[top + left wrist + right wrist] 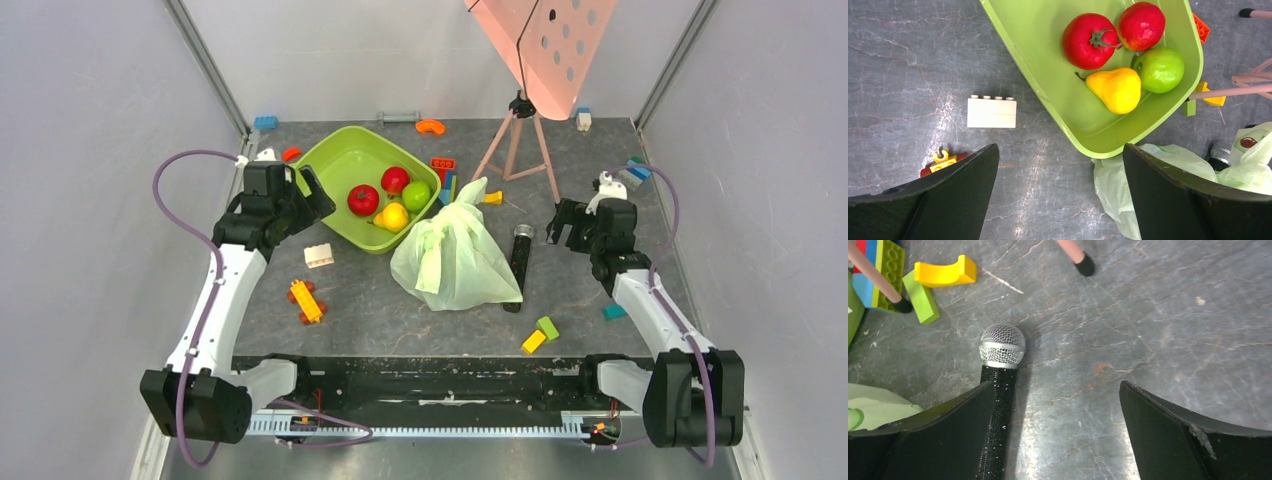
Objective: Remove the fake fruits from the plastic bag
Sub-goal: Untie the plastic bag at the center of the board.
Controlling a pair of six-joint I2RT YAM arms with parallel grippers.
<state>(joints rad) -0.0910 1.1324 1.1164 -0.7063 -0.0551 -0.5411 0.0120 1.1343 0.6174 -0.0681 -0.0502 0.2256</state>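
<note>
The pale-green plastic bag [455,260] lies bunched and knotted mid-table, against the tub's near corner. It also shows in the left wrist view [1115,182] and the right wrist view [873,407]. A round green fruit [416,195] [1160,69] sits in the tub beside a red tomato, a red apple and a yellow pear. The grape bunch, dark round fruit and avocado half are hidden. My left gripper [308,190] [1060,150] is open and empty over the table, left of the bag. My right gripper [562,225] [1057,387] is open and empty, right of the bag.
The lime-green tub [340,165] [1048,75] stands behind the bag. A black microphone [518,265] [1002,347] lies along the bag's right side. A pink board on a tripod [520,140] stands behind it. A white brick [319,256] and other toy bricks are scattered around.
</note>
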